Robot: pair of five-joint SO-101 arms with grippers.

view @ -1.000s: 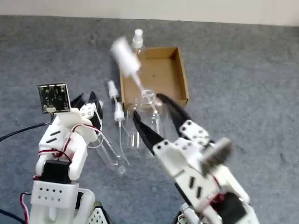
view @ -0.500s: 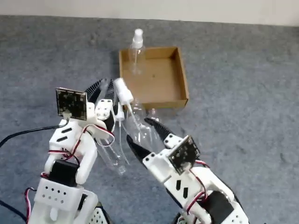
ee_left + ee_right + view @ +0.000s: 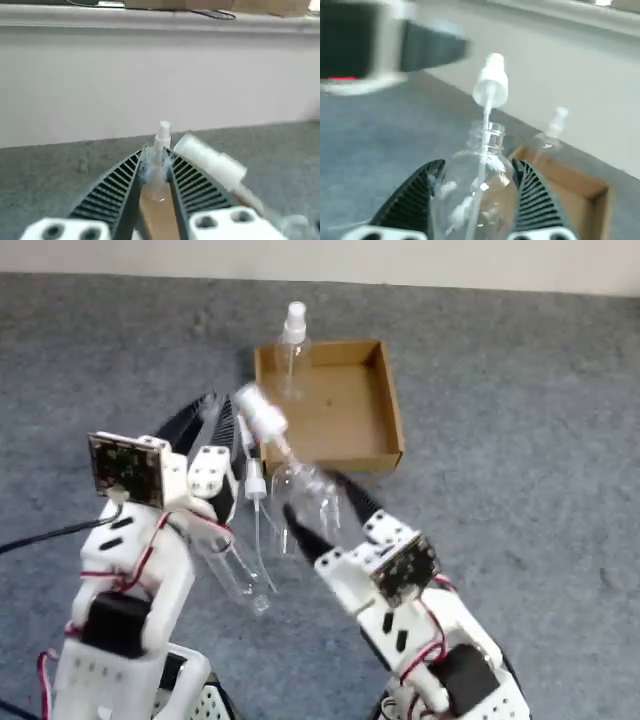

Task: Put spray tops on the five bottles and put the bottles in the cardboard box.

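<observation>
My right gripper [image 3: 306, 492] [image 3: 479, 170] is shut on a clear bottle [image 3: 305, 488] [image 3: 470, 195], holding it upright in front of the cardboard box [image 3: 390, 400] [image 3: 570, 185]. A white spray top [image 3: 262, 412] [image 3: 491, 80] [image 3: 210, 157] leans above the bottle's neck, and its tube runs down inside the bottle. My left gripper [image 3: 222, 403] [image 3: 156, 152] hangs just beside the spray top, narrowly open with nothing between its fingers. A capped bottle [image 3: 292, 355] [image 3: 550, 135] [image 3: 161, 135] stands at the box's far left corner.
A loose spray top [image 3: 255, 480] and a clear bottle lying on its side [image 3: 235, 568] rest on the grey carpet between the two arms. A pale wall runs along the far edge of the carpet.
The right gripper lowered the bottle and its loose spray top. The left gripper rose and came up beside the spray top.
</observation>
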